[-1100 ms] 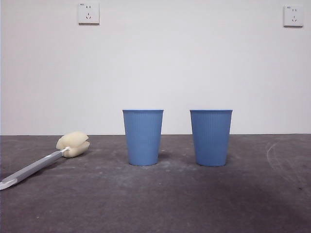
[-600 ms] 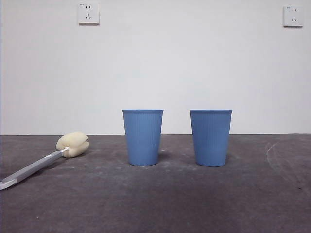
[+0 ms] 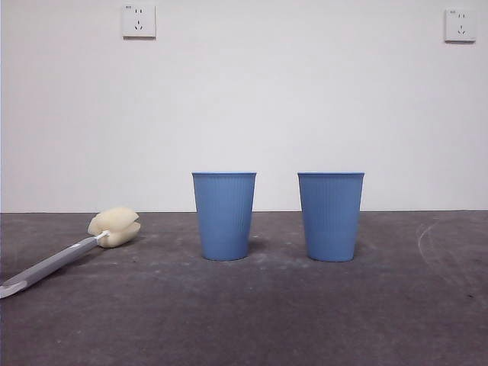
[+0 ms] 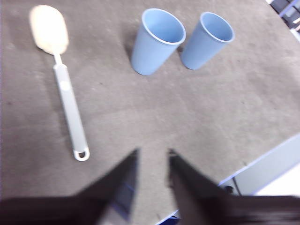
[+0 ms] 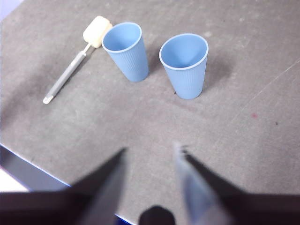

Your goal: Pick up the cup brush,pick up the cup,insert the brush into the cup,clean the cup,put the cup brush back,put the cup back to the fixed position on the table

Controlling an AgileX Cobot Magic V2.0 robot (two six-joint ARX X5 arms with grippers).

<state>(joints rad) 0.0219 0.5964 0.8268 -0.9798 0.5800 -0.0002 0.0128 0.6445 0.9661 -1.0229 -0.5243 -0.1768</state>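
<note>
In the front view, two blue cups stand upright side by side on the dark grey table (image 3: 244, 320). They look the same, so I cannot tell which one is the cup for the job. One cup (image 3: 224, 216) is in the middle and the other cup (image 3: 331, 216) is to its right, with a gap between them. The cup brush (image 3: 72, 253) lies flat on the table, off to the left of both cups. Its yellow sponge head points toward the back wall and its grey handle comes toward the front. Two white wall sockets (image 3: 139, 20) sit high on the wall. No arm shows in this view. In the left wrist view, the left gripper (image 4: 152, 157) hangs above the table with nothing in it. Its two black jaws are a little way apart. The brush (image 4: 61, 77) and both cups (image 4: 158, 41) are well away from it. In the right wrist view, the right gripper (image 5: 150, 154) is also up over the table and holds nothing. Its jaws are spread wider. The two cups (image 5: 184, 64) and the brush (image 5: 75, 61) are far from it too.
</note>
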